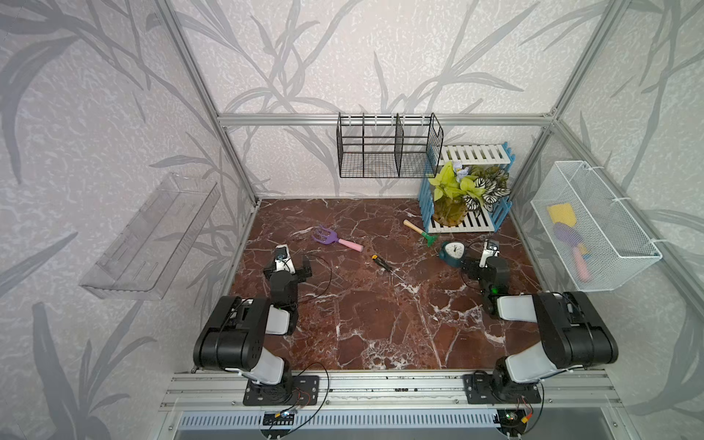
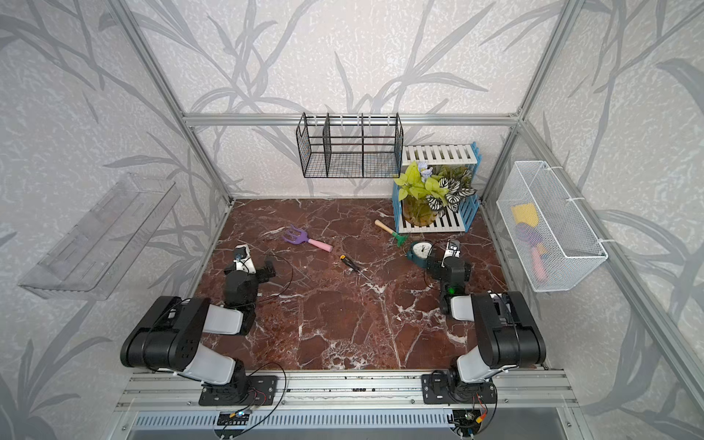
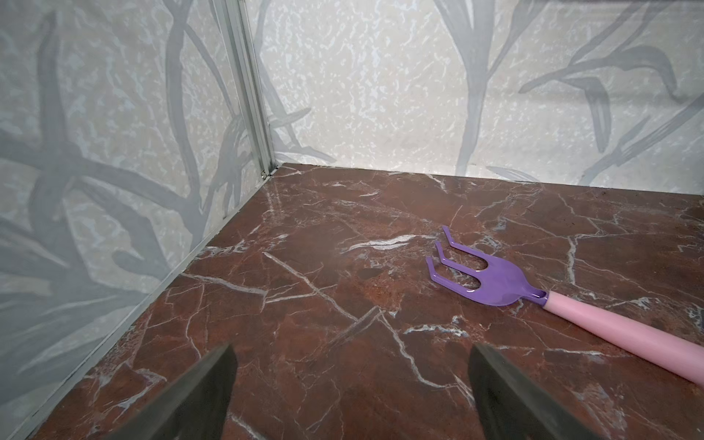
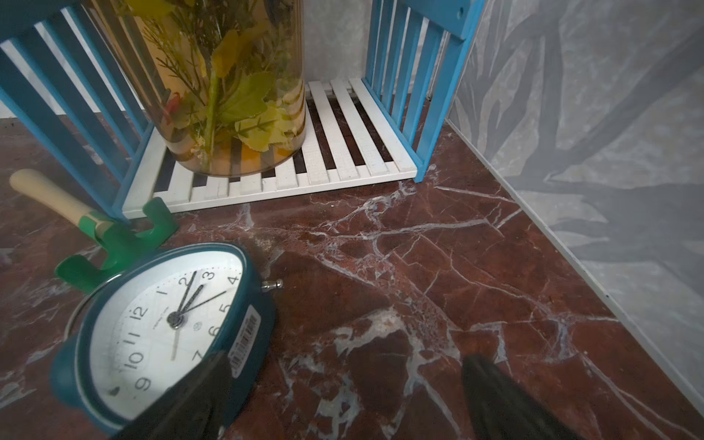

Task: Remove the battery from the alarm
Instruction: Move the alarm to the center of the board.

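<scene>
The alarm [image 1: 452, 252] [image 2: 420, 252] is a dark teal clock with a white dial, resting on the marble table at the right with its dial tilted upward. In the right wrist view the alarm [image 4: 167, 335] sits just outside one finger, and its back is hidden. The battery is not visible in any view. My right gripper [image 1: 477, 263] [image 2: 444, 263] [image 4: 346, 358] is open beside the clock, with only bare table between its fingers. My left gripper [image 1: 289, 267] [image 2: 253, 267] [image 3: 350, 354] is open and empty over the table's left side, far from the clock.
A black-and-yellow screwdriver [image 1: 383, 263] lies mid-table. A purple fork with a pink handle [image 1: 335, 240] [image 3: 495, 282] lies left of centre. A green rake [image 1: 421, 231] [image 4: 114, 244] lies just behind the clock. Behind it stands a blue-and-white rack [image 1: 491, 223] holding a plant vase [image 1: 451, 213].
</scene>
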You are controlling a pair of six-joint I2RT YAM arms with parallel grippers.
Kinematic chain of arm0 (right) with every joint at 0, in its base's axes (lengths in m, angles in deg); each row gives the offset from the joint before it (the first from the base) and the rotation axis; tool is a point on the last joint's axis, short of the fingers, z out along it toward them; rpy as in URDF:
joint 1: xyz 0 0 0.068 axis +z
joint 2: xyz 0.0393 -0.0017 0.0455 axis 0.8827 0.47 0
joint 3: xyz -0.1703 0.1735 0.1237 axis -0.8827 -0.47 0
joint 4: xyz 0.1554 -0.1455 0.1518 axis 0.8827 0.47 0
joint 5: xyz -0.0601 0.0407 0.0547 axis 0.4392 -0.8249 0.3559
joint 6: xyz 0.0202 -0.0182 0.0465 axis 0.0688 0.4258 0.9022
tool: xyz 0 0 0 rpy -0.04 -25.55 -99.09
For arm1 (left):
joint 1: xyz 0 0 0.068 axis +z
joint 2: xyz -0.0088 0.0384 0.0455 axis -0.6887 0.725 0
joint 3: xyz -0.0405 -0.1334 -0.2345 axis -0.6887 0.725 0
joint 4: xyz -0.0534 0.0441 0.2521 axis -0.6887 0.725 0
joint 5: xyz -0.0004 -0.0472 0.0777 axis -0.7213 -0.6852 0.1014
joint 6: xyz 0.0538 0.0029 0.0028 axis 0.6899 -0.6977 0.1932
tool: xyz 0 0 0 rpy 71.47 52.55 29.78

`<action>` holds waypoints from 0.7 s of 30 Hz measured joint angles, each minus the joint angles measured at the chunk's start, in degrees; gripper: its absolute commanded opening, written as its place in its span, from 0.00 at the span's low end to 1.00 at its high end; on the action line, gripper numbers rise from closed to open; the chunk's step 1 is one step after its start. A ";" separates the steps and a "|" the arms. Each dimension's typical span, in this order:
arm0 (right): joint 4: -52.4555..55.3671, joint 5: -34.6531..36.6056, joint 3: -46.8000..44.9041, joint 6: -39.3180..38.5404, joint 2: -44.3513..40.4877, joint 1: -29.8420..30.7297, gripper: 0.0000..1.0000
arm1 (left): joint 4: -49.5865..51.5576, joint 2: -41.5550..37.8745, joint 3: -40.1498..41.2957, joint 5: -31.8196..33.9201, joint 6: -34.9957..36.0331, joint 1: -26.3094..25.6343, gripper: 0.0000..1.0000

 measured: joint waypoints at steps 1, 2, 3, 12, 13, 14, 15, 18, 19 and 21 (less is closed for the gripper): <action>0.00 -0.02 0.00 0.02 0.00 0.00 0.99 | -0.02 0.00 0.00 0.00 0.00 0.00 1.00; 0.00 -0.04 0.00 0.02 0.00 0.00 0.99 | -0.02 0.00 0.00 0.00 0.00 0.00 1.00; 0.00 -0.04 0.00 0.02 0.00 0.00 0.99 | -0.02 0.00 0.00 0.00 0.00 0.00 1.00; 0.02 -0.07 0.02 0.02 0.00 0.00 0.99 | -0.02 0.00 0.00 0.00 -0.02 0.00 1.00; 0.02 -0.07 0.02 0.02 0.00 0.00 0.99 | -0.02 0.00 0.00 0.00 0.00 0.00 1.00; -0.02 -0.07 0.02 -0.02 0.00 0.00 0.99 | -0.02 -0.02 0.00 0.02 0.00 0.00 1.00; 0.02 -0.04 0.00 -0.20 -0.09 0.11 0.99 | 0.07 -0.22 0.00 0.11 0.00 0.00 1.00; 7.30 -0.39 0.28 -1.29 -6.03 1.49 0.99 | 6.16 -5.88 -0.37 0.72 -0.11 -0.11 1.00; 11.30 -1.09 0.72 -1.16 -10.14 2.05 0.99 | 10.05 -9.35 -1.16 0.96 -0.44 -0.11 1.00; 19.63 -3.34 3.08 -0.57 -19.52 2.93 0.99 | 18.36 -17.00 -4.26 1.09 -1.81 -0.11 1.00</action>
